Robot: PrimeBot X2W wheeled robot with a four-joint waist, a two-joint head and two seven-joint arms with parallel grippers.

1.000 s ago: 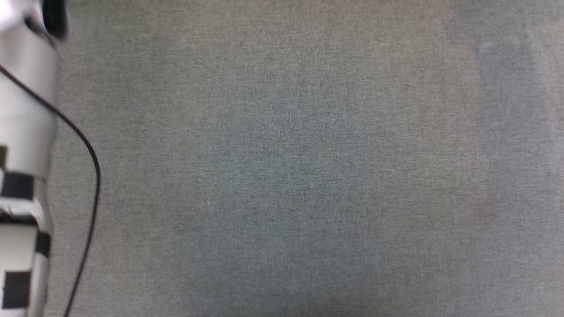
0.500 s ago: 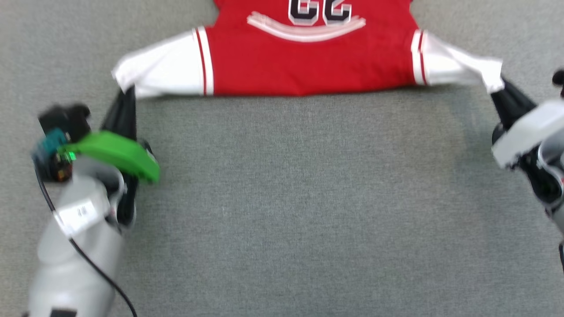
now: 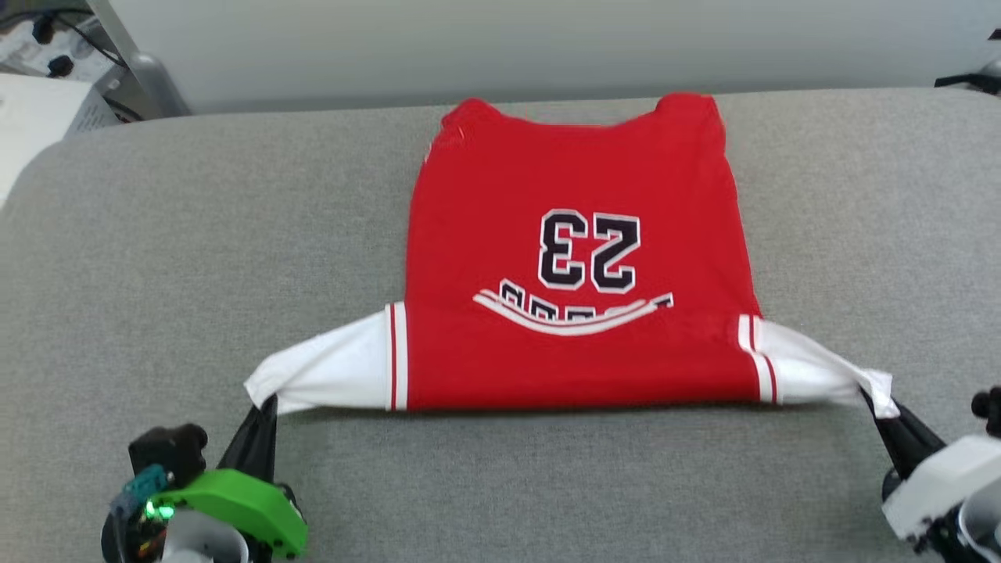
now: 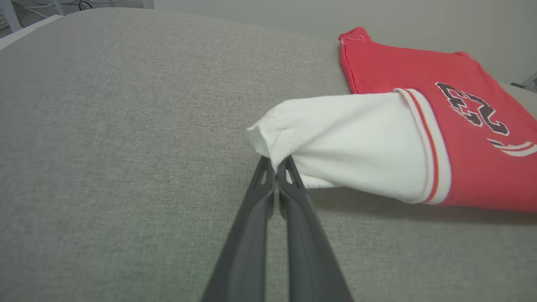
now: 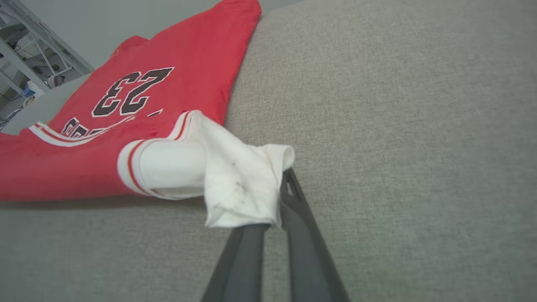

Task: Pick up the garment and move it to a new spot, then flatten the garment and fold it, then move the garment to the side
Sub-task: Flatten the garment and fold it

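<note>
The garment (image 3: 575,242), a red shirt with white sleeves and a black "23", is stretched over the grey surface, its sleeve end toward me and lifted a little. My left gripper (image 3: 262,407) is shut on the tip of the left white sleeve (image 4: 335,138); in the left wrist view the gripper (image 4: 276,164) pinches the cloth between closed fingers. My right gripper (image 3: 874,403) is shut on the right white sleeve (image 5: 239,180), which drapes over the gripper's (image 5: 279,201) fingers in the right wrist view. The shirt's hem (image 3: 586,113) lies near the far edge.
The grey fabric-covered table (image 3: 195,234) spreads wide on both sides of the shirt. Its far edge (image 3: 313,109) meets a pale wall. Cables and white gear (image 3: 47,62) sit beyond the far left corner. Shelving (image 5: 25,63) shows in the right wrist view.
The head camera has tilted up, from bare grey surface to the whole shirt. Both grippers still hold the sleeve tips as half a second ago.
</note>
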